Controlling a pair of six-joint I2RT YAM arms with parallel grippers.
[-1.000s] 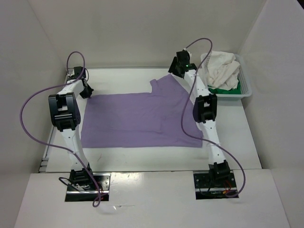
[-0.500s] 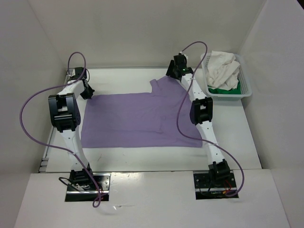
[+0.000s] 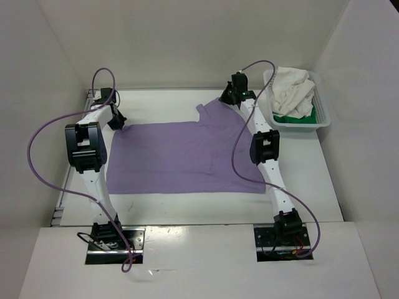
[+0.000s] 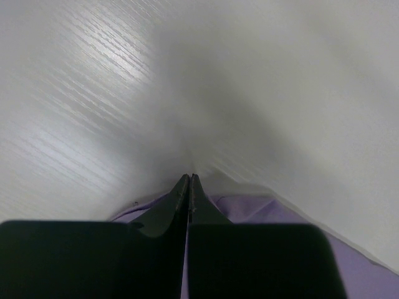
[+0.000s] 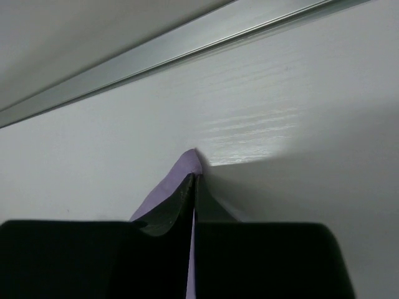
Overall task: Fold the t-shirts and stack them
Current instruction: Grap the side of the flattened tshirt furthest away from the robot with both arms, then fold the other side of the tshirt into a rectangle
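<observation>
The lavender t-shirt (image 3: 181,156) lies spread flat in the middle of the table. My left gripper (image 3: 118,121) is at its far left corner, shut, and purple cloth (image 4: 249,208) shows on both sides of the closed tips (image 4: 189,177). At the far right corner, by the sleeve, my right gripper (image 3: 225,99) is shut, and a peak of lavender cloth (image 5: 177,177) is pinched at its tips (image 5: 194,176). The cream t-shirt (image 3: 290,90) is heaped on the green t-shirt (image 3: 293,117) in the basket.
The white mesh basket (image 3: 324,118) stands at the far right of the table, close to the right arm. A metal rail (image 5: 187,37) runs along the foot of the back wall just beyond the right gripper. White walls enclose the table on three sides.
My right gripper has moved down a little at the shirt's far right corner and closed on the cloth. The left gripper stays shut at the far left corner.
</observation>
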